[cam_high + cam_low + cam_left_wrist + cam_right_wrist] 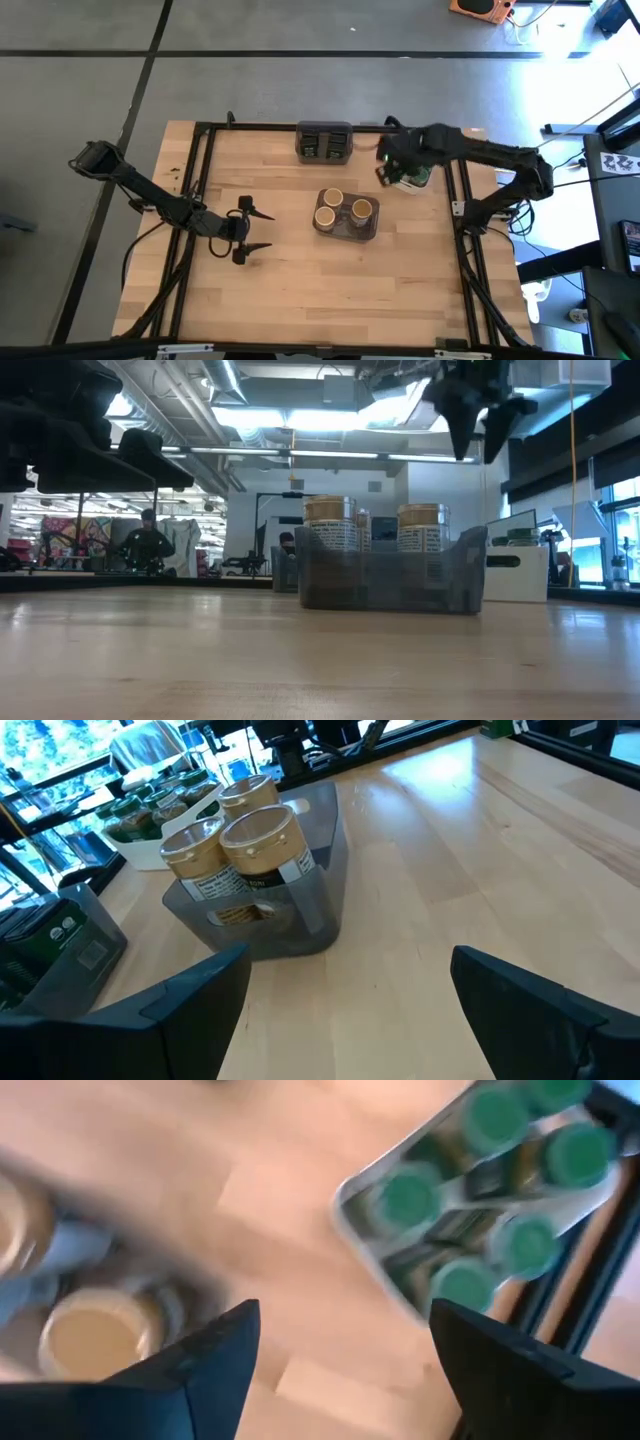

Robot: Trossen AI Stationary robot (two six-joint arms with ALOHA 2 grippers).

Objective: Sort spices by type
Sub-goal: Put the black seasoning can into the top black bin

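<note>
Wooden table [300,270], right pincer [385,165] open, empty, above green-lidded jars [470,1180]

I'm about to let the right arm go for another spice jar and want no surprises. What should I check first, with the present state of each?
1. Right gripper empty: ok, open fingers with nothing between them.
2. Right gripper positioned over its source: ok, it hovers by the white tray at the table's far right.
3. Green-lidded jars available in the tray: ok, several show.
4. Grey bin has room: cannot tell; three tan-lidded jars stand upright in it.
5. Left gripper out of the way: ok, open and empty, left of the bin.
6. Dark tins undisturbed at the far edge: ok.
</note>
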